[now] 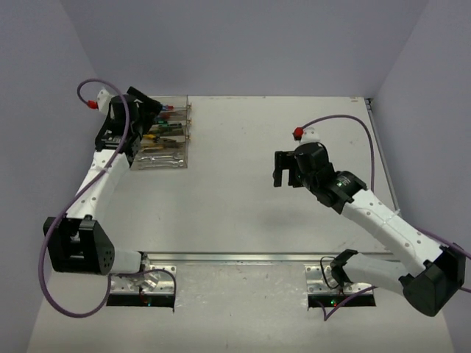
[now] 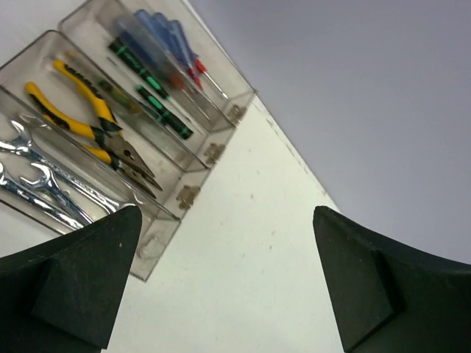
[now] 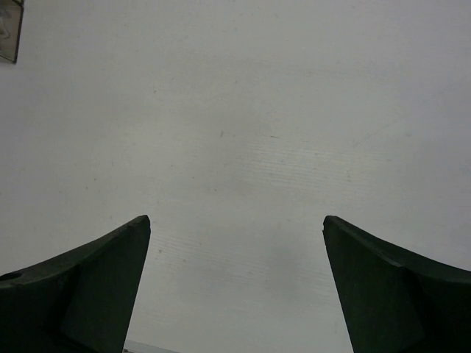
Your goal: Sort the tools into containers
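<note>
The clear containers point(image 1: 168, 134) stand in a stepped row at the far left. In the left wrist view they hold blue and red screwdrivers point(image 2: 174, 45), black-green screwdrivers point(image 2: 153, 94), yellow-handled pliers point(image 2: 87, 110) and silver wrenches point(image 2: 40, 184). My left gripper point(image 1: 149, 110) hangs over the far end of the bins; in its wrist view it point(image 2: 228, 228) is open and empty, over the table just beside the bins. My right gripper point(image 1: 283, 179) hovers over the bare table right of centre, open and empty point(image 3: 235, 235).
The white table point(image 1: 243, 206) is walled at the back and both sides. A corner of the bins shows at the top left of the right wrist view point(image 3: 9, 29). Metal mounting plates point(image 1: 243, 257) run along the near edge.
</note>
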{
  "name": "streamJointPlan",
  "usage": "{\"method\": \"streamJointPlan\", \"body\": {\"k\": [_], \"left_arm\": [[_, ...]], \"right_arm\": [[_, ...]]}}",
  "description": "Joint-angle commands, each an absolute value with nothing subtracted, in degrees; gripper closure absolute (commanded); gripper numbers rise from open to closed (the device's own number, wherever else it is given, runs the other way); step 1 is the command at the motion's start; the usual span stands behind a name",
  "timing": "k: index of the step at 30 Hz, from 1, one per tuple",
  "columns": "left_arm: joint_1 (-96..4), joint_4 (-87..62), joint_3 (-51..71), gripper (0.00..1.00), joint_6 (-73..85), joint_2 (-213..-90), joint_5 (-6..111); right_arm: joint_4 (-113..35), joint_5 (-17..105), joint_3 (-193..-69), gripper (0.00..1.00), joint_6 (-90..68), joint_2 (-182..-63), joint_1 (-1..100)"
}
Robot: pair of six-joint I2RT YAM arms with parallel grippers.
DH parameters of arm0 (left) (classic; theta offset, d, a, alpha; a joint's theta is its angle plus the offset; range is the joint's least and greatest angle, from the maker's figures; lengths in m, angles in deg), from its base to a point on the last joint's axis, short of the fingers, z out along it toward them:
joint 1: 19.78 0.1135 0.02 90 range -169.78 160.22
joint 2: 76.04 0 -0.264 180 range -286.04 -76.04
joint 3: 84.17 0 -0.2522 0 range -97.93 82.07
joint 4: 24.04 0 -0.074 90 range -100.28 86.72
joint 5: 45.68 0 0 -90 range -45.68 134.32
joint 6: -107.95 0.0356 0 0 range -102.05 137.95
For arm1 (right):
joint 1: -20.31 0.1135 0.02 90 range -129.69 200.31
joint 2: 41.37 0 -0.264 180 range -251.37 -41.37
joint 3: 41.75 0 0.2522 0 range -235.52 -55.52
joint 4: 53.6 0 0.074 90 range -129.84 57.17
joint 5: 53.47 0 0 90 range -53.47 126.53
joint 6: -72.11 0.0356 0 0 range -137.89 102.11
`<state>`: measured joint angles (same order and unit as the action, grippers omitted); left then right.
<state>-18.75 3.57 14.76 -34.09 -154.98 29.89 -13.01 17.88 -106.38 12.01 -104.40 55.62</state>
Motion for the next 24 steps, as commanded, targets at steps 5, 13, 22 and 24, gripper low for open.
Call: {"method": "streamJointPlan", "body": {"k": [5,13,22,24], "left_arm": [[-21.9,17.1,17.5,0.00,-8.5,-136.3,31.5],[-22.1,16.8,26.2,0.00,3.3,-119.2,43.6],[-23.7,9.7,39.6,0.00,3.3,-112.6,42.4],[-23.8,9.3,40.8,0.00,3.7,-111.6,42.4]], "right_arm": [[-2.5,8.5,-114.9,0.01,4.9,-94.7,55.3],[-0.5,4.4,-110.7,0.01,2.7,-83.4,55.3],[-0.7,2.7,-99.9,0.01,4.2,-74.0,55.3],[-0.7,1.4,-99.0,0.01,4.5,-73.4,55.3]]}}
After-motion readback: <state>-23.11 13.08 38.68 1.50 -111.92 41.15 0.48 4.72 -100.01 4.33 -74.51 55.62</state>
